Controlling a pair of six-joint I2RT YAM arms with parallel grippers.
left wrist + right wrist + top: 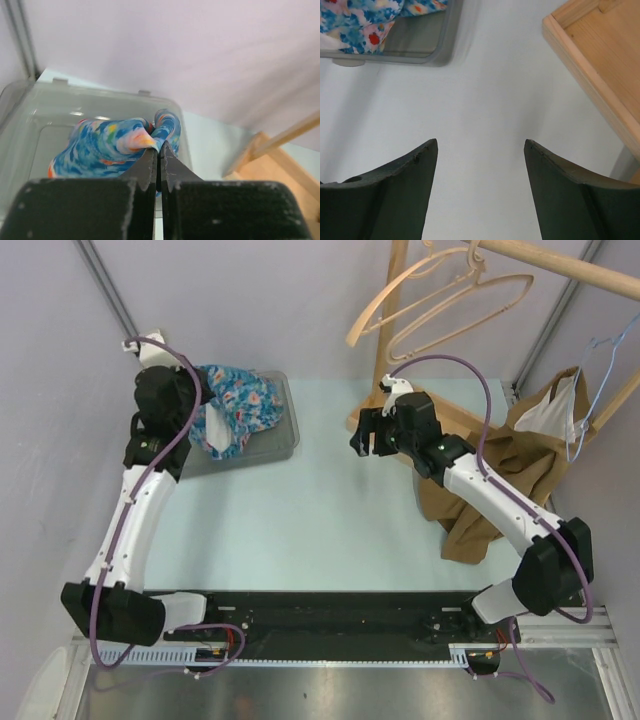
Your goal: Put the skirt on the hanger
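The skirt (238,405) is blue floral cloth bunched in a grey bin (283,440) at the back left. My left gripper (205,420) is shut on a fold of it; in the left wrist view the cloth (115,145) rises in a peak at the closed fingertips (160,146). A wooden hanger (440,295) hangs from a wooden rail (560,265) at the back right. My right gripper (365,437) is open and empty above the table's middle, its fingers (415,170) wide apart over bare table.
A brown garment (500,470) lies heaped on the right by the wooden rack base (592,55). A blue wire hanger (600,370) hangs at the far right. The bin's corner with the skirt shows in the right wrist view (427,50).
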